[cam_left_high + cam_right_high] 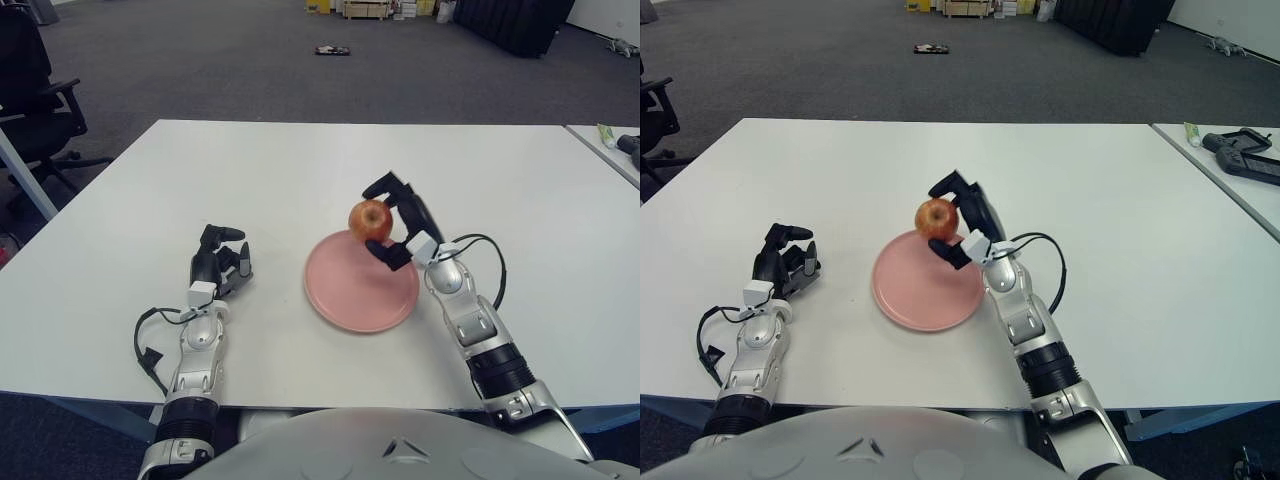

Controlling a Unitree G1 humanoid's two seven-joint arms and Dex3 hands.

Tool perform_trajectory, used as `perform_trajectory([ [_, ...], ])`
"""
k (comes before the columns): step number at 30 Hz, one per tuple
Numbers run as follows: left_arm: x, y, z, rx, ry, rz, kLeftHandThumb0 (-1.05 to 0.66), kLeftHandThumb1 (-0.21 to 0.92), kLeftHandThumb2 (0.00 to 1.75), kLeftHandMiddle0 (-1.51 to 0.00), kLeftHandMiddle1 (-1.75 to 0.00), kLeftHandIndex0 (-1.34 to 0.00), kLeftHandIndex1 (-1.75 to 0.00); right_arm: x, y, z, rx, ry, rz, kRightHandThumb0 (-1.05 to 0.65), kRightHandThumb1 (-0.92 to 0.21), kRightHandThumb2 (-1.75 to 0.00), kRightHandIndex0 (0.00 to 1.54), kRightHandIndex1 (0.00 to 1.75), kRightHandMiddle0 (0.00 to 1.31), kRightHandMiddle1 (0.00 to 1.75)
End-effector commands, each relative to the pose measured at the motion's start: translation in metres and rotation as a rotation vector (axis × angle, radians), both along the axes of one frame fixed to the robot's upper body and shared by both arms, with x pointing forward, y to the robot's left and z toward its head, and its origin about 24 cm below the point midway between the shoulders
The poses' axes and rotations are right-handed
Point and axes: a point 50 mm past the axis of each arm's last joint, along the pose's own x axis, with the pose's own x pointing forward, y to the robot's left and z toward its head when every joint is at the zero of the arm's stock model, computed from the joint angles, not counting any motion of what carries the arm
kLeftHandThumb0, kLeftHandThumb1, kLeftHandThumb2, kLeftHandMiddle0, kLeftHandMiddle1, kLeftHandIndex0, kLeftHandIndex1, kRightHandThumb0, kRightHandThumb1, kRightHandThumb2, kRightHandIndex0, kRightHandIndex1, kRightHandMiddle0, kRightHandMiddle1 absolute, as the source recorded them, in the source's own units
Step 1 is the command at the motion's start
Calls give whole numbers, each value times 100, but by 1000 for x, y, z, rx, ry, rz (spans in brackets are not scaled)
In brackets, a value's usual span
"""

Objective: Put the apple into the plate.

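A red-yellow apple (370, 218) is held in my right hand (393, 222), whose black fingers (383, 185) curl around it. The apple hangs just above the far edge of the pink plate (355, 290), which lies on the white table in front of me. In the right eye view the apple (936, 216) shows over the plate's (920, 295) far rim. My left hand (218, 265) shows to the left of the plate, fingers curled, holding nothing.
The white table (300, 170) stretches far and wide around the plate. A second table with a black device (1240, 155) stands at the right. An office chair (30, 90) stands at the far left beyond the table.
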Motion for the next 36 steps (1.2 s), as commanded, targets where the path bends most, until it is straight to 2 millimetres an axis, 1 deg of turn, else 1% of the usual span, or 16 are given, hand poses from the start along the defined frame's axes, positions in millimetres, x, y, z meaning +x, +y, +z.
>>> perform_trajectory([
  [1, -7, 4, -12, 4, 70, 19, -40, 62, 94, -80, -175, -38, -175, 3, 2, -1, -33, -8, 65, -1, -2, -166, 83, 174, 61, 175],
  [6, -7, 3, -12, 2, 71, 20, -40, 62, 94, -81, -175, -38, -175, 3, 3, -4, -76, 1, 119, -1, -3, -165, 82, 175, 60, 175],
  [12, -7, 3, -11, 7, 76, 22, -39, 62, 94, -81, -175, -38, -175, 1, 7, -11, -178, 26, 181, -1, -6, -162, 80, 174, 58, 175],
  [16, -7, 2, -12, 4, 81, 24, -39, 63, 93, -81, -175, -38, -175, 0, 8, -15, -260, 29, 189, -1, -7, -161, 79, 175, 57, 175],
  [24, -7, 2, -12, 8, 92, 27, -39, 63, 92, -80, -175, -37, -175, -2, 9, -18, -371, 14, 192, -1, -9, -158, 78, 174, 55, 175],
  [26, -7, 2, -12, 9, 94, 29, -39, 64, 92, -80, -175, -37, -175, -2, 9, -18, -394, 11, 194, -1, -8, -159, 78, 174, 56, 175],
  [28, -7, 2, -12, 10, 96, 30, -39, 64, 92, -81, -175, -37, -175, -2, 9, -18, -412, 7, 195, -1, -2, -165, 83, 175, 61, 172],
  [30, -7, 2, -12, 11, 97, 30, -39, 64, 92, -81, -175, -37, -175, -2, 9, -17, -436, 1, 202, -1, -1, -165, 84, 175, 64, 169],
  [32, -6, 2, -12, 10, 97, 29, -39, 64, 92, -81, -175, -37, -175, -3, 9, -16, -448, 1, 212, -1, -6, -159, 81, 175, 61, 167],
  [34, -6, 2, -12, 9, 95, 27, -39, 64, 92, -82, -175, -37, -175, -3, 8, -15, -446, 7, 220, -1, -17, -147, 73, 175, 51, 167],
  [35, -6, 2, -12, 8, 94, 25, -39, 64, 92, -82, -175, -37, -175, -3, 8, -15, -443, 10, 223, -1, -28, -136, 64, 175, 43, 170],
  [36, -6, 2, -12, 7, 94, 24, -39, 64, 92, -82, -175, -37, -175, -4, 7, -15, -439, 14, 227, -1, -32, -131, 61, 175, 39, 171],
])
